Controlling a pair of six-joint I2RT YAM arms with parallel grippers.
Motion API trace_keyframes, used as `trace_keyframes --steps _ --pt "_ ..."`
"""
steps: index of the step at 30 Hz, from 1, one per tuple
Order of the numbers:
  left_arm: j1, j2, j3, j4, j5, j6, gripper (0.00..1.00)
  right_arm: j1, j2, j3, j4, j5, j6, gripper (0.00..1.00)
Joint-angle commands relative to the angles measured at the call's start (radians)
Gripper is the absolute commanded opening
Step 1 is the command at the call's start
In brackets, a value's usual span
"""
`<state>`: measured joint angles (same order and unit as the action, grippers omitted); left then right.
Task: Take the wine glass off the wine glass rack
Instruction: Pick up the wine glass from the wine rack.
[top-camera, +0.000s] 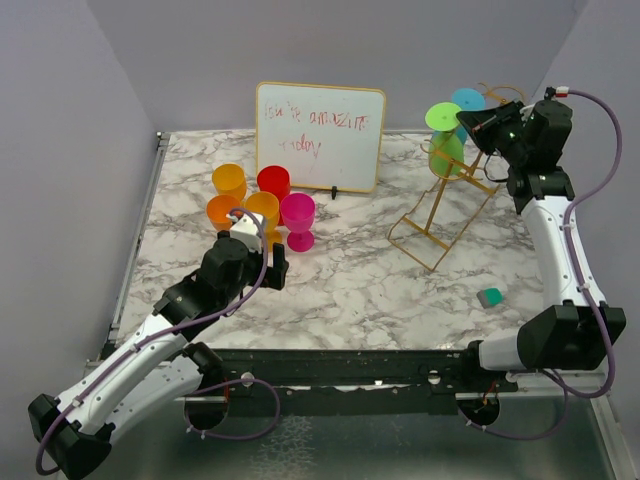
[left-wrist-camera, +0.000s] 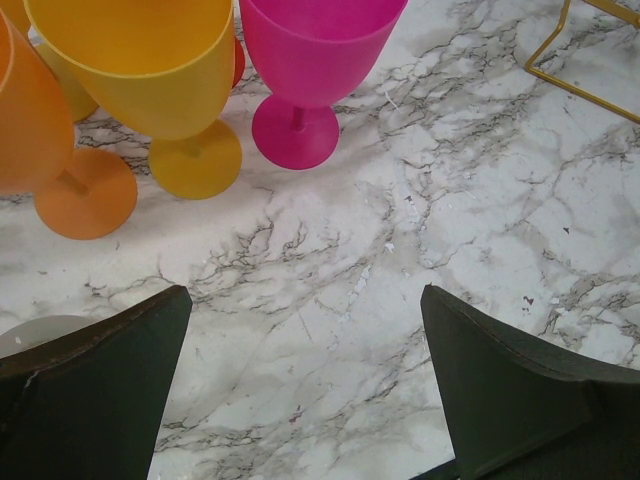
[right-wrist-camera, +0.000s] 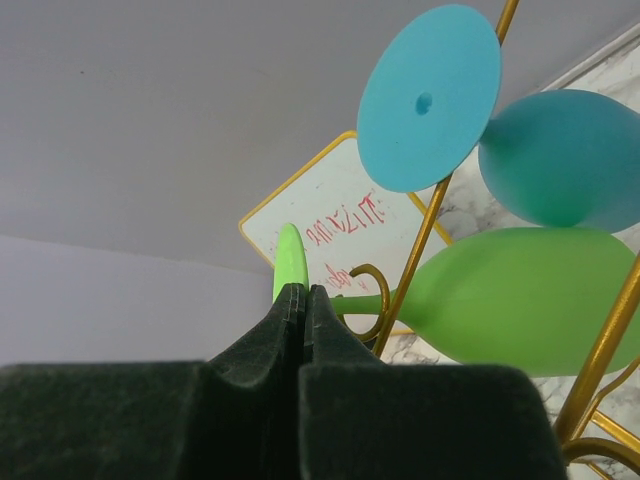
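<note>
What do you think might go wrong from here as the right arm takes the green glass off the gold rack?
1. The right gripper pinches only the thin rim of the green glass foot, so the glass may slip or twist free.
2. The blue glass hangs close beside it; sliding the green one out may knock it.
3. The stem sits by the curled end of the rack; if it snags, the wire frame may tip.

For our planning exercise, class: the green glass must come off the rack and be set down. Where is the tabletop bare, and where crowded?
Bare marble lies between the pink glass and the gold rack, in front of the whiteboard, and along the near edge left of the teal block. Crowded: the glasses beside the left claw.
</note>
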<state>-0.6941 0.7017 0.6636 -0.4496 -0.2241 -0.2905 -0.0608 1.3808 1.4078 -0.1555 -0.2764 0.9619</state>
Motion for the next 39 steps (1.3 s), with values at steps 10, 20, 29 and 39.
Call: trace_keyframes --steps 10,20,29,39 --pt "0.003 -0.001 0.008 0.022 0.022 0.01 0.99 -0.005 0.027 0.06 0.005 0.07 0.029 0.01" --pt "0.002 -0.001 0.008 0.022 0.02 0.011 0.99 0.017 0.053 0.093 -0.034 0.1 0.019 0.01" --pt "0.003 0.004 0.009 0.022 0.019 0.011 0.99 0.061 0.06 0.107 -0.042 0.173 0.002 0.01" --pt "0.002 0.007 0.008 0.021 0.02 0.013 0.99 0.123 0.069 0.143 -0.056 0.233 -0.037 0.01"
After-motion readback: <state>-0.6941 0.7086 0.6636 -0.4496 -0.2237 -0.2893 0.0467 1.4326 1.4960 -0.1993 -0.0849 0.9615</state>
